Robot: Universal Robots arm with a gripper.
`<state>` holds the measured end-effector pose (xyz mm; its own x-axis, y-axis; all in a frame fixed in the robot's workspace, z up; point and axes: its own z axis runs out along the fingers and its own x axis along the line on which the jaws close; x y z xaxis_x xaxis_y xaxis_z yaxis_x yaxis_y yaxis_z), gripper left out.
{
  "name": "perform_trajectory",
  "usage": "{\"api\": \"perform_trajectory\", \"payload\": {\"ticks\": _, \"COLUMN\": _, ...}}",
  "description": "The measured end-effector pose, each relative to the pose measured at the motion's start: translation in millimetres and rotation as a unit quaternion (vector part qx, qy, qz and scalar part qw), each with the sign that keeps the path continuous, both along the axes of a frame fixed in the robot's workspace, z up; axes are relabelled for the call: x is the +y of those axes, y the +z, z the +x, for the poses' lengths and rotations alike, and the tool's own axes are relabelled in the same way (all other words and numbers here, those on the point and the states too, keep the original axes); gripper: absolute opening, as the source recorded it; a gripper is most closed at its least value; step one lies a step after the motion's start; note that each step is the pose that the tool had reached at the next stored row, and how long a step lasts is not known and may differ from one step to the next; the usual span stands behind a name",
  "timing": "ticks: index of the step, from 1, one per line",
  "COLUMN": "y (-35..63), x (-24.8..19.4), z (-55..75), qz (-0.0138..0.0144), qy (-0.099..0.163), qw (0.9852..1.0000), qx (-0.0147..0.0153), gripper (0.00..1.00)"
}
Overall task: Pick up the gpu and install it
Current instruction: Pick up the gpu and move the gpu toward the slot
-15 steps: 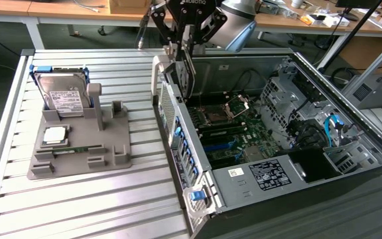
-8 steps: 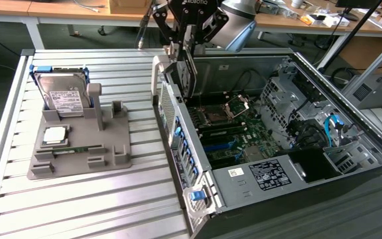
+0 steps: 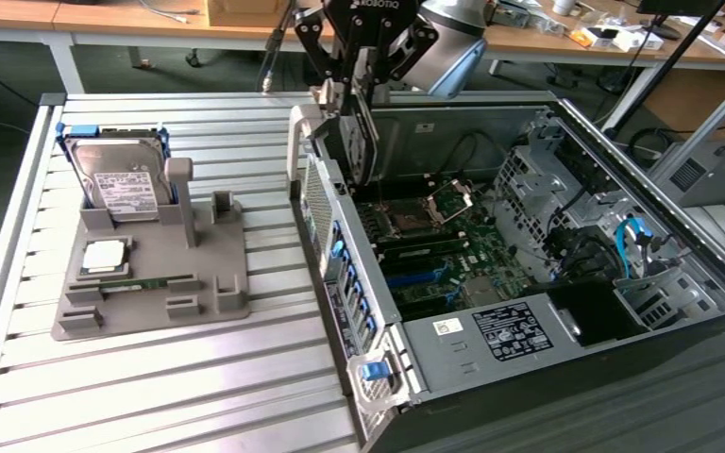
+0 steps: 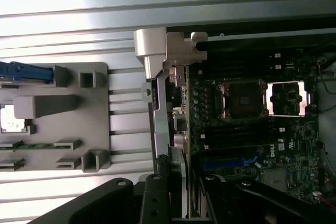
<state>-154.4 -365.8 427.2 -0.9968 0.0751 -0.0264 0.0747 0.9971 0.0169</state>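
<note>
1. The fingers (image 4: 153, 203) clamp the gpu (image 3: 347, 142) by its upper edge; it hangs upright directly below them, inside the computer case (image 3: 316, 203) beside its rear wall.
2. Hold the card vertical, with its bracket against that wall and its edge aligned over the motherboard (image 3: 432, 250) slot beneath.

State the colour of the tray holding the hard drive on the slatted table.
The tray is plain grey, clearest in the exterior view.

— Where was the gripper (image 3: 347, 94)?
— Near the worktop's (image 3: 186, 387) far edge, clamped on the gpu (image 3: 352, 146), which hung upright over the open computer case (image 3: 463, 127).
— And the hard drive (image 3: 117, 179)?
— Standing in the grey holder (image 3: 218, 255), toward the worktop's edge on the exterior view's left.
</note>
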Motion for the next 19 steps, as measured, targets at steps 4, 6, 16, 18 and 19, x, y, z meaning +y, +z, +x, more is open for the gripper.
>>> {"api": "perform_trajectory", "payload": {"ticks": 4, "y": -0.1, "x": -0.1, "z": 2.0, "qz": 0.0000, "qy": 0.000, "qw": 1.0000, "qx": 0.0000, "gripper": 0.27}}
{"api": "perform_trajectory", "payload": {"ticks": 6, "y": -0.1, "x": -0.1, "z": 3.0, "qz": 0.0000, "qy": 0.000, "qw": 1.0000, "qx": 0.0000, "gripper": 0.27}}
{"api": "perform_trajectory", "payload": {"ticks": 16, "y": -0.3, "x": -0.2, "z": 7.9, "qz": -0.0005, "qy": 0.000, "qw": 1.0000, "qx": 0.0000, "gripper": 0.27}}
{"api": "perform_trajectory", "payload": {"ticks": 18, "y": -0.3, "x": -0.2, "z": 8.7, "qz": -0.0007, "qy": 0.000, "qw": 1.0000, "qx": 0.0000, "gripper": 0.27}}
{"api": "perform_trajectory", "payload": {"ticks": 19, "y": -0.3, "x": -0.2, "z": 9.2, "qz": -0.0008, "qy": 0.000, "qw": 1.0000, "qx": 0.0000, "gripper": 0.27}}
